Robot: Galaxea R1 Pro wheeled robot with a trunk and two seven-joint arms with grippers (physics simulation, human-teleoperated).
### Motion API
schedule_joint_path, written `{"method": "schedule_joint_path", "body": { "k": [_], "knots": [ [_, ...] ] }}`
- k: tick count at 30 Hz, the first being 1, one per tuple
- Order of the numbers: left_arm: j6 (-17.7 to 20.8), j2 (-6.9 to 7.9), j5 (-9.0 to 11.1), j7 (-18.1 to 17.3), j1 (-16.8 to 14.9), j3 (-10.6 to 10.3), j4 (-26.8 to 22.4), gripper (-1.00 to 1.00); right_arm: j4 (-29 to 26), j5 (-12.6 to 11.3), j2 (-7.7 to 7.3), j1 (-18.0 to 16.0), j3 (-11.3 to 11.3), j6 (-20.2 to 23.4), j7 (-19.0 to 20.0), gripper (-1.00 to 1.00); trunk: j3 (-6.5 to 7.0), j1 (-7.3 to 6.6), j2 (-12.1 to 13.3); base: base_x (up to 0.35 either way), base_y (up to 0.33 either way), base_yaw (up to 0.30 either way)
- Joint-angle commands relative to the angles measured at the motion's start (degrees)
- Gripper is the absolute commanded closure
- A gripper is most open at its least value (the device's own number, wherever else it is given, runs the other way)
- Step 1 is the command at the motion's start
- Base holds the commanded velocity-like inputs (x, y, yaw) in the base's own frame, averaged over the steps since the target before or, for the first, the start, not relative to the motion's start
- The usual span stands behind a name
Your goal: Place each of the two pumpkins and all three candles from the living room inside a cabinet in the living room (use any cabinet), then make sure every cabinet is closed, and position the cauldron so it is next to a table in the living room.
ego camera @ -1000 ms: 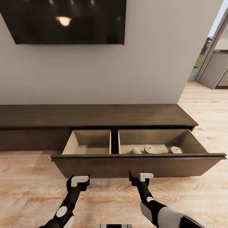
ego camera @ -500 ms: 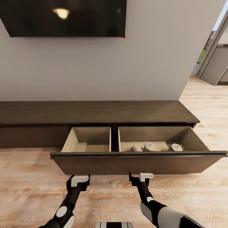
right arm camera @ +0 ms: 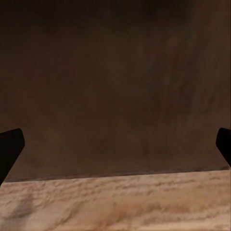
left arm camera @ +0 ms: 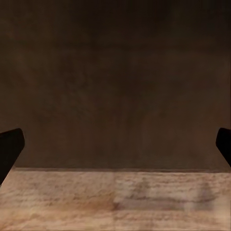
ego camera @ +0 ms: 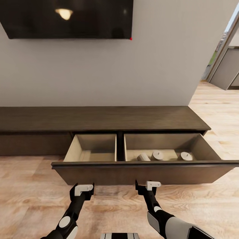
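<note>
Three candles (ego camera: 157, 155) in open cabinet (ego camera: 142, 172)

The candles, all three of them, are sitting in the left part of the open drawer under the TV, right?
Not quite. The three candles are in the right compartment of the open drawer, not the left one. The left compartment looks bare. The head view shows this. The rest is right: the drawer is open and sits under the TV.

Pulled-out drawer front (ego camera: 142, 174) blocks both hands.
</note>
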Motion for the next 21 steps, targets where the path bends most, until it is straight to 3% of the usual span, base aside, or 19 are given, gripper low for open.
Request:
{"method": "schedule_joint_path", "body": {
  "k": [1, 21],
  "knots": [
    [-0.14, 0.09, 0.57, 0.39, -0.07, -0.39, 0.01, -1.0, 0.0, -0.13, 0.01, -0.02, 0.48, -0.09, -0.39, -1.0, -0.04, 0.01, -0.02, 0.21, 0.029, 0.0],
    [-0.41, 0.06, 0.63, 0.6, -0.07, -0.36, 0.01, -1.0, 0.0, -0.13, 0.01, -0.02, 0.49, -0.09, -0.39, -1.0, -0.49, 0.06, -0.04, 0.022, 0.003, 0.0]
  ]
}}
